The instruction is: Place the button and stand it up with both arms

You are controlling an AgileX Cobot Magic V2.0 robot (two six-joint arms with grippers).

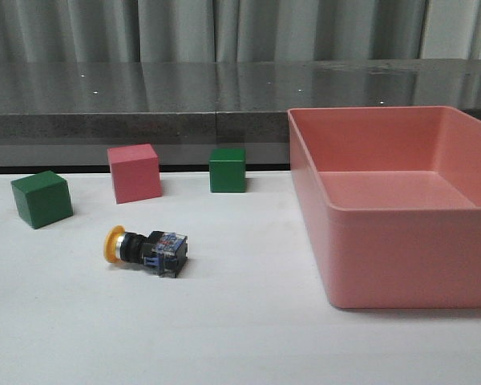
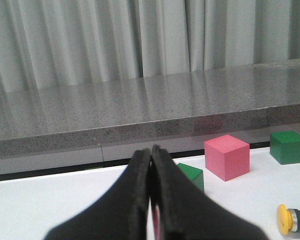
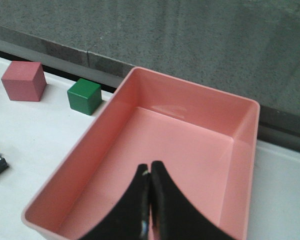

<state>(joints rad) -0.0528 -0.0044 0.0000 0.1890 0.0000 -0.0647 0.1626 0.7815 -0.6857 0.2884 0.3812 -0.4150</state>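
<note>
Button (image 1: 145, 248) lies on its side on the table (image 1: 224, 337), front-left, cap pointing left. Three cubes behind it in a rough row: left cube (image 1: 42, 199) nearest, middle cube (image 1: 134, 172), right cube (image 1: 228, 170) farthest back. Tray (image 1: 401, 265) sits right, well apart from button. Ledge (image 1: 144, 120) runs behind the table.

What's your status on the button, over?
Both grippers, left and right, shut, empty. Button lying on its side, untouched. Nothing in the way.
</note>
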